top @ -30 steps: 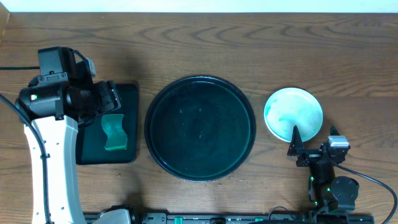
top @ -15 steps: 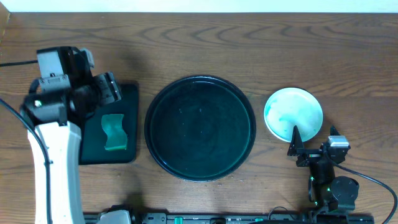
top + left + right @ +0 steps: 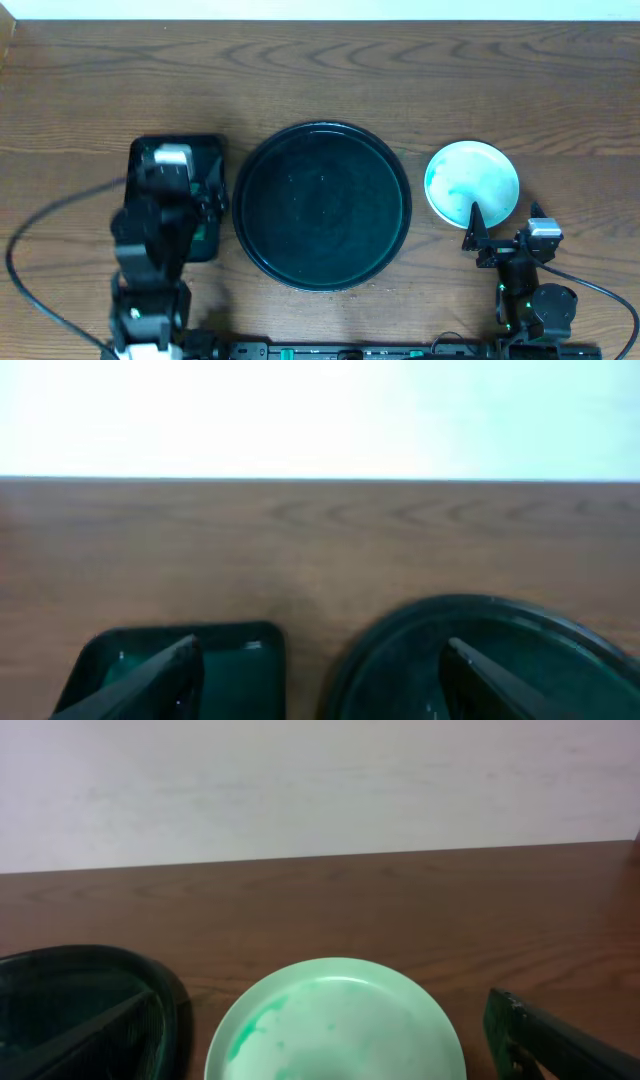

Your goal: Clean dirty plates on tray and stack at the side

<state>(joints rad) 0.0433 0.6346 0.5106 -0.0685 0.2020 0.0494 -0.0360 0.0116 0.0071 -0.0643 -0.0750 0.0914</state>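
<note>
The round black tray (image 3: 322,205) sits mid-table with nothing on it; its rim also shows in the left wrist view (image 3: 520,622) and the right wrist view (image 3: 60,975). A pale-teal plate (image 3: 472,180) with teal smears lies on the table to the tray's right, and shows in the right wrist view (image 3: 335,1015). I cannot tell whether other plates lie under it. My right gripper (image 3: 505,232) is open and empty just in front of the plate. My left gripper (image 3: 190,188) is open and empty (image 3: 320,690) over the green tray.
A dark green rectangular tray (image 3: 205,150) lies left of the black tray, mostly hidden under my left arm; its far corner shows in the left wrist view (image 3: 240,650). The table's far edge meets a white wall.
My left arm has swung from the far left back toward the table front, over the green tray, hiding the teal sponge there. The right arm and plate have not moved.
</note>
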